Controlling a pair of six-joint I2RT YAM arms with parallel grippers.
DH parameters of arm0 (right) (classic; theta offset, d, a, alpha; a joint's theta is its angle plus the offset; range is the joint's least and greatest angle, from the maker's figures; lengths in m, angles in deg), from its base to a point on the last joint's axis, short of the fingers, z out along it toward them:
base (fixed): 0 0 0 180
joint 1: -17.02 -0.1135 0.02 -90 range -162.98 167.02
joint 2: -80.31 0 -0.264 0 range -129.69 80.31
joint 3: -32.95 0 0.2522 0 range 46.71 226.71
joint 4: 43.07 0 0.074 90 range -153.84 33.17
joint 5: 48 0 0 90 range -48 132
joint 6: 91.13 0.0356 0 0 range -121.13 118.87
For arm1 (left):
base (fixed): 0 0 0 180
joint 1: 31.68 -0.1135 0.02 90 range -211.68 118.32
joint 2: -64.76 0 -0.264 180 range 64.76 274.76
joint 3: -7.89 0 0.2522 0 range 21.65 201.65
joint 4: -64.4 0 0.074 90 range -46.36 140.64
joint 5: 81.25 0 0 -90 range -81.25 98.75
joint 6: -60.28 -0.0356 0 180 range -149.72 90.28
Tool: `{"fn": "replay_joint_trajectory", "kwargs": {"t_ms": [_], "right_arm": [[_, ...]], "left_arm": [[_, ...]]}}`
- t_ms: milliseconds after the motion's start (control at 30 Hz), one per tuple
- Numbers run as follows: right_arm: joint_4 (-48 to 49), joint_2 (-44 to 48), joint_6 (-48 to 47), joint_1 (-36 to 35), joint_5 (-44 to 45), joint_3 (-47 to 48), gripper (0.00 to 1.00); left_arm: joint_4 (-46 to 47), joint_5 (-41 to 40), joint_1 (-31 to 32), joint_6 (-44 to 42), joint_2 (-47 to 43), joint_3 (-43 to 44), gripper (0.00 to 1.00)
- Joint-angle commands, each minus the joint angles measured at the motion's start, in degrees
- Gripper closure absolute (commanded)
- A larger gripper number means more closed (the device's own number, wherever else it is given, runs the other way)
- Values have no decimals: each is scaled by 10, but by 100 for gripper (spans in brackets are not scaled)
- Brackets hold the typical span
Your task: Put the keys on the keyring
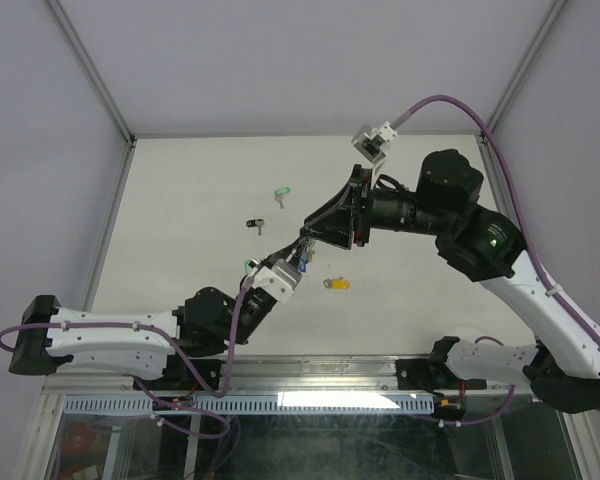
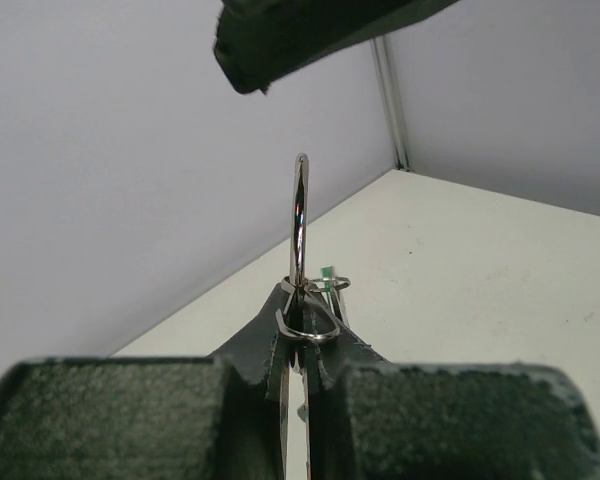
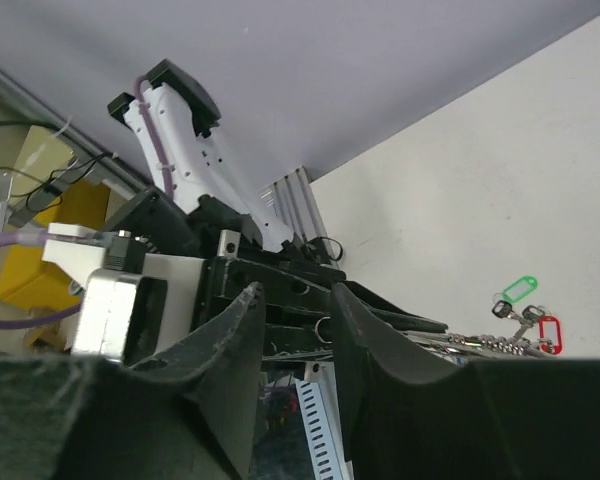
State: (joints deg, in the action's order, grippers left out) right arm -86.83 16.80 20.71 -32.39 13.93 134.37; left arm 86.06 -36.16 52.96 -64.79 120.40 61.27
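The thin silver wire keyring (image 2: 299, 225) stands edge-on at centre frame, clenched in your left tool (image 2: 302, 330). Your right tool (image 3: 295, 295), released, faces it close by. If you bump the ring, it may twist or drop to the white counter (image 2: 480, 270).

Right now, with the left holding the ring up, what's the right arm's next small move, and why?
Probably close the right gripper on the keyring in the left gripper. Its jaws look open and empty, while the left gripper is shut on the keyring, held upright; the ring needs more handling next.
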Motion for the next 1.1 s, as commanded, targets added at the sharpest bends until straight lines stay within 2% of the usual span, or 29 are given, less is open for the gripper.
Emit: {"fn": "replay_joint_trajectory", "kwargs": {"t_ms": [0,133,233,367,467,567,767,1067], "right_arm": [[44,15,-16,-3,-57,4,62],[12,59,-106,-3,93,-14,59],[33,104,-207,-3,189,-76,58],[148,175,-349,-3,194,-221,57],[271,220,-436,-2,140,-319,57],[349,234,-444,-3,123,-368,57],[401,222,-430,-2,105,-370,55],[406,203,-406,-2,43,-367,59]], "left_arm": [[58,10,-3,12,-3,-8,100],[71,24,-4,26,-18,-21,100],[76,49,-4,48,-39,-34,100],[73,79,-4,71,-60,-39,100],[64,92,-3,82,-66,-37,100],[51,109,-3,90,-68,-34,100],[37,123,-3,98,-72,-31,100],[27,128,-3,103,-76,-31,100]]}}
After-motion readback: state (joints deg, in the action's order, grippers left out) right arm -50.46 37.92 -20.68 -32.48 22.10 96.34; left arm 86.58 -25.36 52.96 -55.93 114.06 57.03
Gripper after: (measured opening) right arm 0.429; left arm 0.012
